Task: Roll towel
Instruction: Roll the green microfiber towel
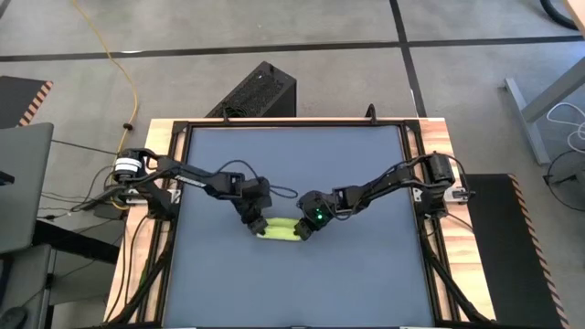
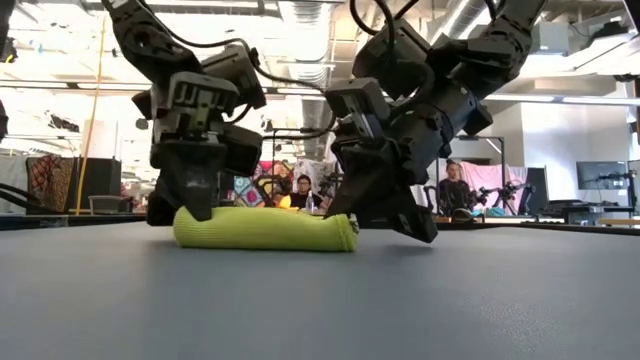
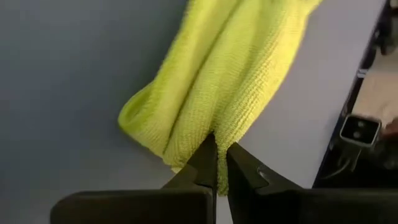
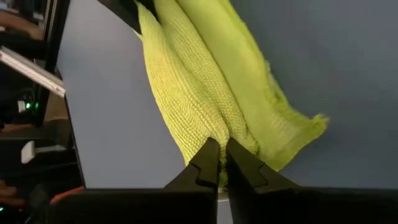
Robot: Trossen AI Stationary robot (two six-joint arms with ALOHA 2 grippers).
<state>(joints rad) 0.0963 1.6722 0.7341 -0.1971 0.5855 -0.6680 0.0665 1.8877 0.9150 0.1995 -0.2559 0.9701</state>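
Rolled towel [image 2: 265, 229], left pincer [image 2: 196, 205], right pincer [image 2: 385, 215] pinching its ends

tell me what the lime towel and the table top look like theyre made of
The lime yellow-green rolled towel looks like soft knitted or microfibre cloth: the right wrist view shows a fine looped weave, soft folds and a fuzzy edge. The dark blue-grey table top looks like a smooth matte sheet, perhaps a mat or laminate; it shows no grain and little glare.

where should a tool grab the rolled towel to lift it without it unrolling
Judging by its pose, at the two ends, from above. The towel lies as a long, soft roll flat on the table, so a pinch at each end should keep the layers together. The left tool and right tool already pinch folds there.
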